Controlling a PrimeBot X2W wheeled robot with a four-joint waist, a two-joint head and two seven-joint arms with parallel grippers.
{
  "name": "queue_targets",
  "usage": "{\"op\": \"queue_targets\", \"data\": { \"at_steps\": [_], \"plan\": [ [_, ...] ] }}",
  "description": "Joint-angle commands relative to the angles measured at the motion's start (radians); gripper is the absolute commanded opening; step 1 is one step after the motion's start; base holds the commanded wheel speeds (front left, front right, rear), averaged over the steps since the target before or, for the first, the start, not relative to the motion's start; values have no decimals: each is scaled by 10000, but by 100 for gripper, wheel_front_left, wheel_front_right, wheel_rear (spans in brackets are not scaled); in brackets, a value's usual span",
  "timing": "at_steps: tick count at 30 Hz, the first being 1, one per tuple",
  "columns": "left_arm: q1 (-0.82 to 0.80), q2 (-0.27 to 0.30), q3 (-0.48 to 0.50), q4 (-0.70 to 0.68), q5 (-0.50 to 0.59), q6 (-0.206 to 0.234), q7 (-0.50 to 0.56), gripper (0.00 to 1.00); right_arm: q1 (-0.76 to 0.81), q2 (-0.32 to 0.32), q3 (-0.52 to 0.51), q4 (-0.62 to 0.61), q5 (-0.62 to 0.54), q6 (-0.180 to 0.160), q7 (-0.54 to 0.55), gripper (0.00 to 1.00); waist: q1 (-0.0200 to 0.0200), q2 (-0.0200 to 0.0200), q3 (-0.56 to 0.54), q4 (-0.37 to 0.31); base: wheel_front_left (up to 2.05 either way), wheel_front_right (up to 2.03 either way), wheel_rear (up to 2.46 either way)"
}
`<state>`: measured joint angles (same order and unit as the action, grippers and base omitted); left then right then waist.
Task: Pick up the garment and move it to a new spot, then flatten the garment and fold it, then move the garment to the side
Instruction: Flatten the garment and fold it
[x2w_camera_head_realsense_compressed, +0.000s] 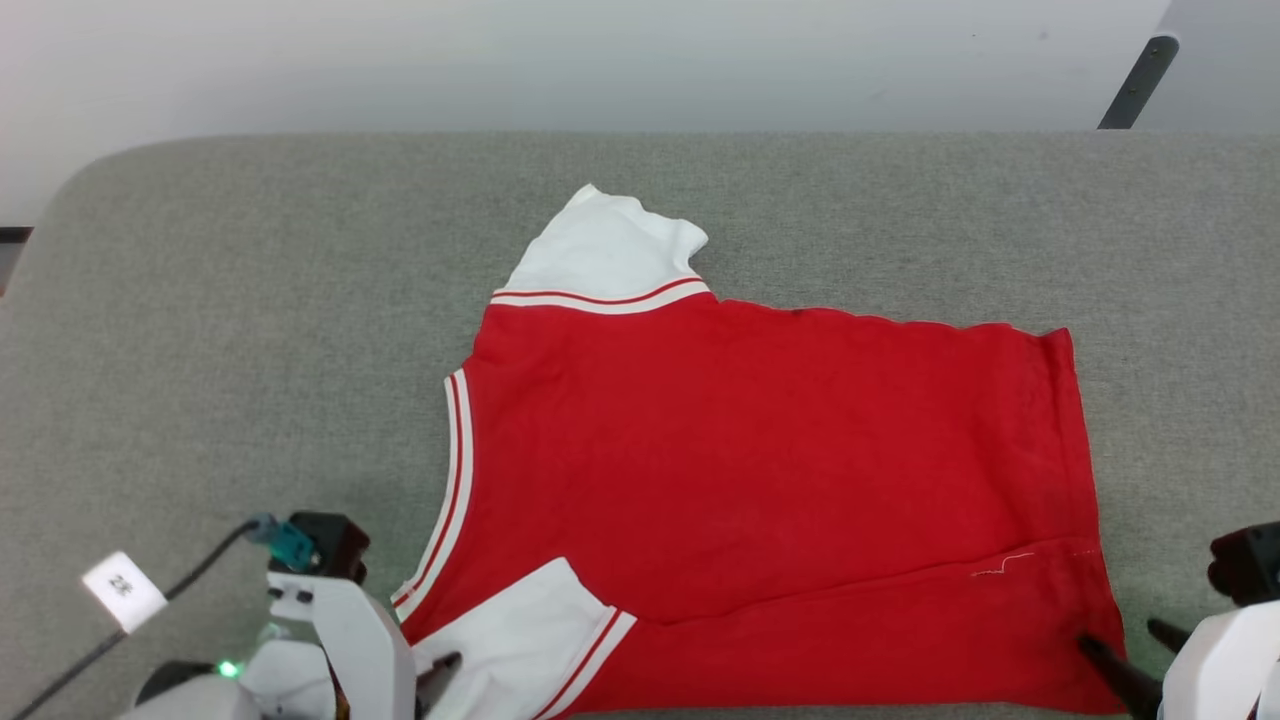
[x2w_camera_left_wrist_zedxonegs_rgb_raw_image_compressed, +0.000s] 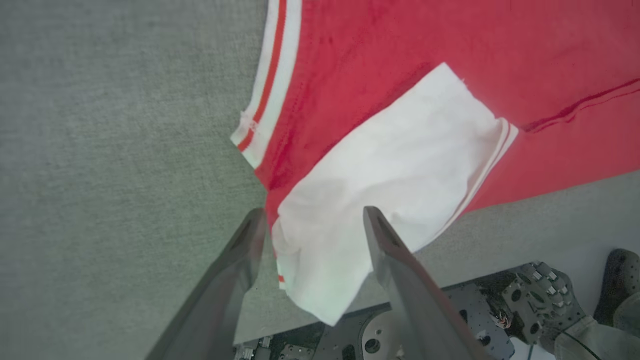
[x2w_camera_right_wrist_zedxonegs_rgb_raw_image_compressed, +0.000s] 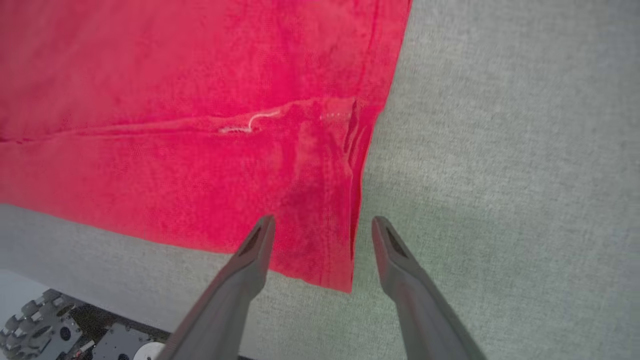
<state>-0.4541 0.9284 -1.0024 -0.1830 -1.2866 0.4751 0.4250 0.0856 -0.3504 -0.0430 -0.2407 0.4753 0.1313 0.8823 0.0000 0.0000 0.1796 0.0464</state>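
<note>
between the fingers of my left gripper (x2w_camera_left_wrist_zedxonegs_rgb_raw_image_compressed: 314, 214), parted wide and holding nothing, lies the near white sleeve (x2w_camera_left_wrist_zedxonegs_rgb_raw_image_compressed: 390, 165) of the garment (x2w_camera_head_realsense_compressed: 760, 470). my right gripper (x2w_camera_right_wrist_zedxonegs_rgb_raw_image_compressed: 324, 221), equally open and empty, straddles the near hem corner (x2w_camera_right_wrist_zedxonegs_rgb_raw_image_compressed: 330, 270). the garment lies spread on the grey table (x2w_camera_head_realsense_compressed: 250, 300), just ahead of both jaws. risk noted: the sleeve overhangs the table edge, so a pinch may take loose sleeve alone and drag the body askew; the hem corner may slip out. long axis runs from one gripper to the other, collar toward my left jaws, hem toward my right.
</note>
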Motion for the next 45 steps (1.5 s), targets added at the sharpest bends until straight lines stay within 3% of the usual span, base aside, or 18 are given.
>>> {"op": "queue_targets", "data": {
  "at_steps": [1, 5, 13, 25, 35, 45],
  "plan": [
    [-206, 111, 93, -99, 142, 33, 0, 100, -160, 57, -112, -190, 11, -11, -164, 100, 0, 0, -16, -50, 0, 0, 0],
    [-479, 299, 254, -199, 264, 20, -14, 100, -312, 152, -118, -532, -39, -11, -621, 100, 0, 0, -8, -162, 0, 0, 0],
    [-1843, 681, 767, -63, 854, -291, 134, 100, -1225, 263, 200, -1025, -706, -11, -3298, 100, 0, 0, 257, -701, 0, 0, 0],
    [-4707, -41, 1148, 2501, 1811, -2202, 356, 100, -2454, 652, 986, -655, -1731, -11, -7526, 100, 0, 0, 1462, -1777, 0, 0, 0],
    [-7037, -723, 1121, 5009, 2268, -3614, 1160, 100, -2957, 955, 1373, -59, -1497, -11, -8449, 100, 0, 0, 2771, -2575, 0, 0, 0],
    [-8727, -1376, 786, 6933, 2602, -4386, 2374, 100, -3308, 1048, 1667, 282, -1295, -11, -8838, 100, 0, 0, 3628, -2957, 0, 0, 0]
  ]
}}
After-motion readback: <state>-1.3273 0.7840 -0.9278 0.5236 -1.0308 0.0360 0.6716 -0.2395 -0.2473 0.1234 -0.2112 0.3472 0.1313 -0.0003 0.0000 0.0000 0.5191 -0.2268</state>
